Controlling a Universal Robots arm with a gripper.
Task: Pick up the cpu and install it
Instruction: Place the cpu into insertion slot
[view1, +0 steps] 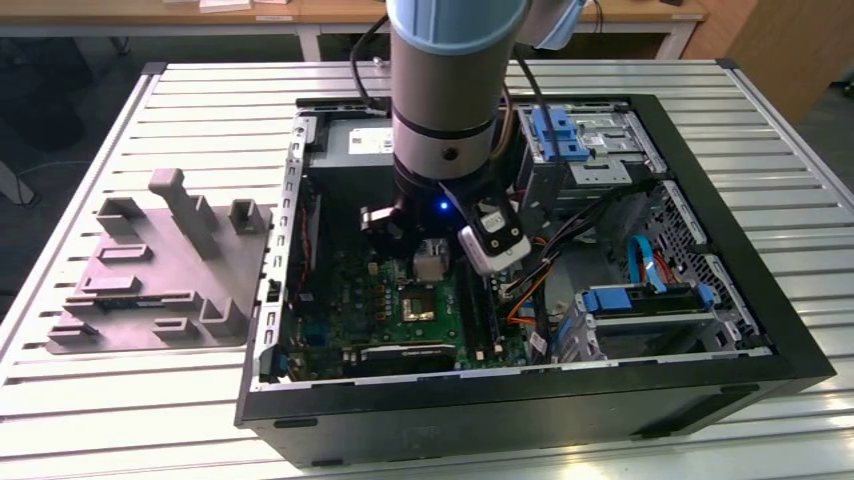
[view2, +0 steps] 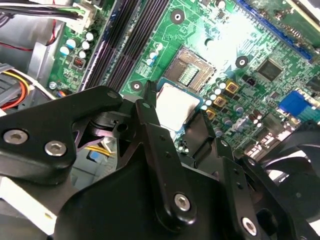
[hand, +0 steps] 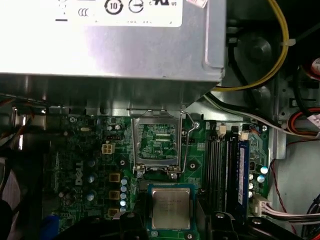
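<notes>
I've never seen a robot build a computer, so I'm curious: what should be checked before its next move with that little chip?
1. Grip on the cpu: ok. The gripper has a finger on each of two sides of it.
2. Socket open: ok. Its middle lies uncovered in the second wrist view.
3. Cpu seated: not ok. It hangs above the green board, apart from the socket.
4. Cpu square to the socket: cannot tell.
5. Cables clear of the socket: ok. They run off to the side.
</notes>
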